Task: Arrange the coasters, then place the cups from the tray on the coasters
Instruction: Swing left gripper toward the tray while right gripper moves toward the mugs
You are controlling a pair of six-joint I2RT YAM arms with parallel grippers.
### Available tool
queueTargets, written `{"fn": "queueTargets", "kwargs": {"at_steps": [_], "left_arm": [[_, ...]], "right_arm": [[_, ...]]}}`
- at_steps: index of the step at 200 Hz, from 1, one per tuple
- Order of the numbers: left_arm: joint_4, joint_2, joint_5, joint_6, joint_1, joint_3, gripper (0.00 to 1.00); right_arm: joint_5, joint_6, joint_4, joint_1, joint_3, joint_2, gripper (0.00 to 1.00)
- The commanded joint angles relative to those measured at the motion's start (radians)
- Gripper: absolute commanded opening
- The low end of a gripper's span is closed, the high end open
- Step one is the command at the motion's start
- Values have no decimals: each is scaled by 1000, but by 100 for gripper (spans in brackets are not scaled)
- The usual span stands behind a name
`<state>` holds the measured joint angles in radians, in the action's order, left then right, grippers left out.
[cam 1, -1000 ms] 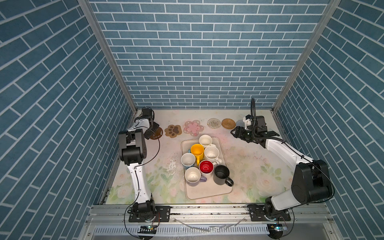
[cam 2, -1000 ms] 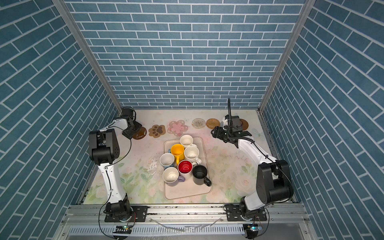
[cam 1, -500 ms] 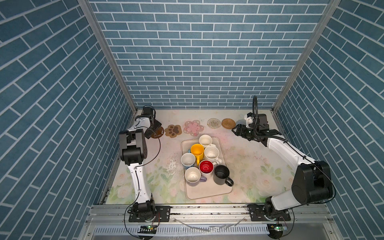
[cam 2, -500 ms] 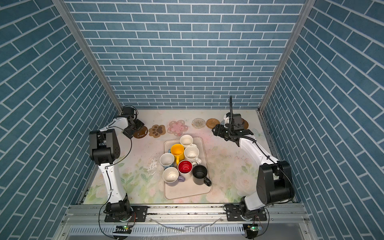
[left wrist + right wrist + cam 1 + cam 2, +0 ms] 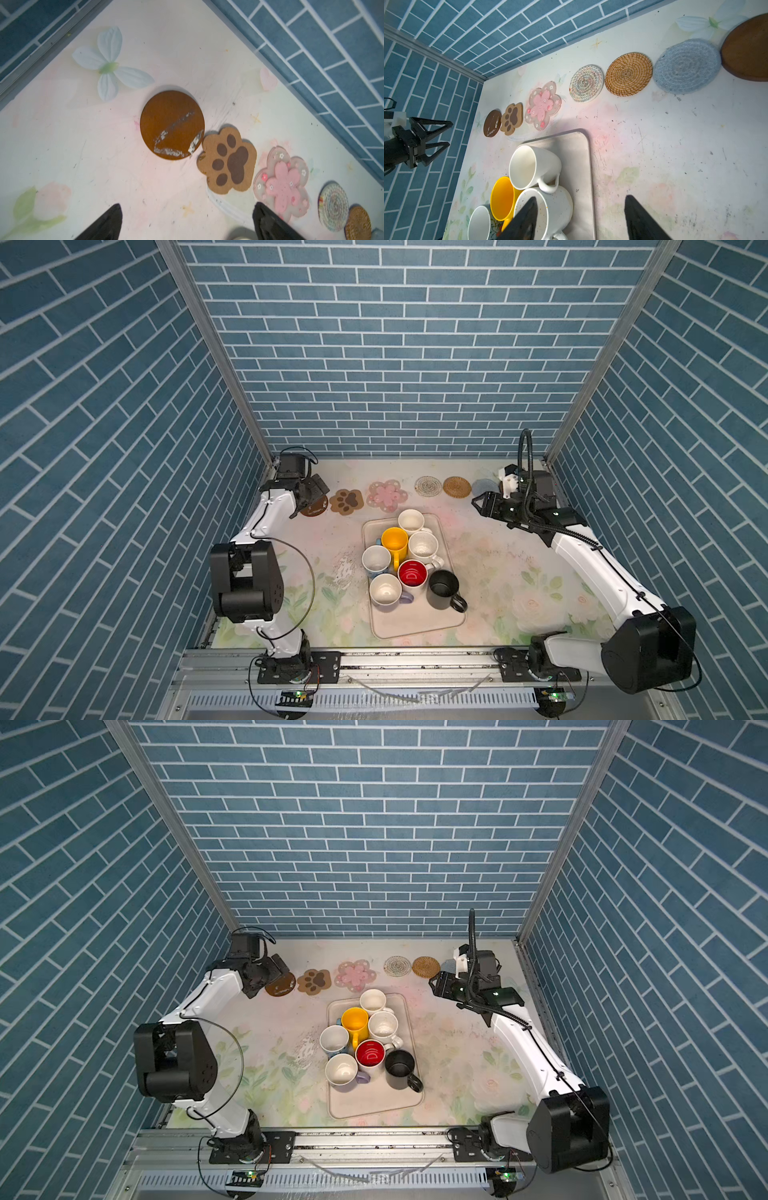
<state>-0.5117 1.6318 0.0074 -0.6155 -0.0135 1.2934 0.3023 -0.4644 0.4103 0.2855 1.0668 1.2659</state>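
While both jaws stand spread and empty, seven cups crowd the tray, touching

A robot testing cell in a lab rather than a real home: printed blue brick-pattern wall panels, held by bare aluminium corner posts, box in a small table. Two white and black robot arms are bolted to a metal rail along the front edge, above a small green-lit circuit board, and a pale floral printed tablecloth covers the work surface
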Motion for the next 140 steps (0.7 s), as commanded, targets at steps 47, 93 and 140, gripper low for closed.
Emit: {"fn": "queueTargets", "kwargs": {"at_steps": [47, 93, 140], "left_arm": [[12, -395, -101, 36, 218, -279, 99], [63, -607, -130, -30, 373, -485, 99], [9, -683, -165, -13, 502, -550, 99]], "right_arm": [[-87, 74, 168, 117, -89, -26, 52], [-121, 78, 190, 197, -137, -27, 50], [-122, 87, 194, 273, -135, 13, 51]]}}
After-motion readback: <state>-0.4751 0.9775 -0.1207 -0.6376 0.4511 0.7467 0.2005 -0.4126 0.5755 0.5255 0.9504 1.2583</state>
